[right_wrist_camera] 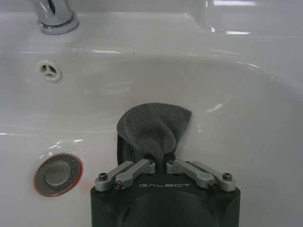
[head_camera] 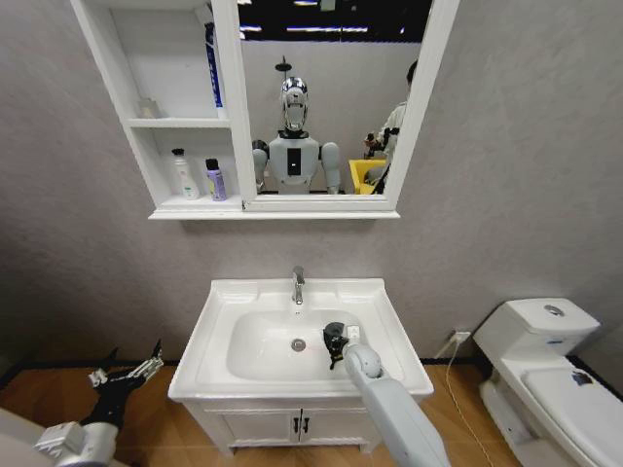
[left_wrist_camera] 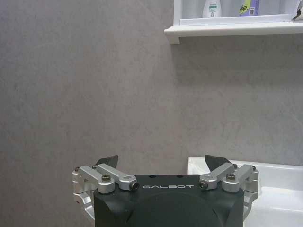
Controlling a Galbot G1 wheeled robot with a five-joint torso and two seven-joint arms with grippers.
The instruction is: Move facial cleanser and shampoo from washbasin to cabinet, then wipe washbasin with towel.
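Note:
My right gripper point(head_camera: 335, 342) reaches into the bowl of the white washbasin point(head_camera: 222, 309), right of the drain point(head_camera: 299, 344), and is shut on the dark grey towel point(right_wrist_camera: 154, 128). The towel bunches out past the right gripper point(right_wrist_camera: 160, 163) against the bowl's white surface. A white bottle point(head_camera: 184, 175) and a purple bottle point(head_camera: 215, 180), the shampoo and the facial cleanser, stand on the lower shelf of the cabinet point(head_camera: 185, 204); I cannot tell which is which. My left gripper point(head_camera: 127, 375) hangs open and empty, low and to the left of the washbasin. The left gripper point(left_wrist_camera: 162, 161) faces the grey wall below the cabinet point(left_wrist_camera: 227, 29).
A chrome faucet point(head_camera: 298, 284) stands at the basin's back edge. A white toilet point(head_camera: 545, 360) is at the right, with a wall socket point(head_camera: 460, 338) beside it. Below the basin is the two-door vanity point(head_camera: 302, 423). A blue item point(head_camera: 212, 63) leans on the upper shelf.

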